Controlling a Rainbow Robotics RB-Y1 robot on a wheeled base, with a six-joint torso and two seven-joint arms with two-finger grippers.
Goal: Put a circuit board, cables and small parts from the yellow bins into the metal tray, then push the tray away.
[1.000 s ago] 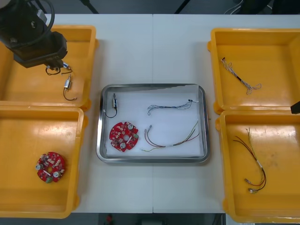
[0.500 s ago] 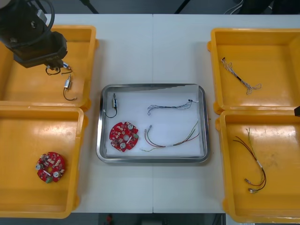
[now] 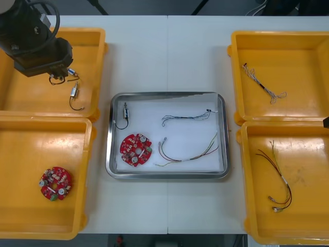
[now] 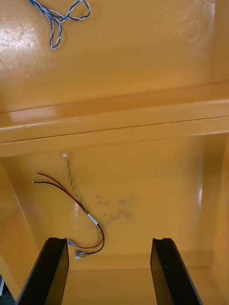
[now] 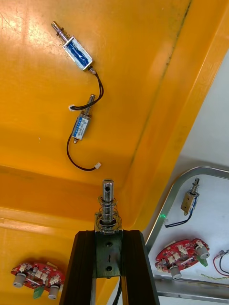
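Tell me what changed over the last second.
The left hand, shut on a small part, shifted slightly toward the left edge over the far left bin. The right arm drew back a little at the table's right edge; the right hand is open over the near right bin. The tray and bin contents stayed put.

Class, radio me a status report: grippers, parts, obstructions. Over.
Left gripper shut on small metal part above far left bin. Right gripper open over near right bin. Nothing blocks the metal tray.
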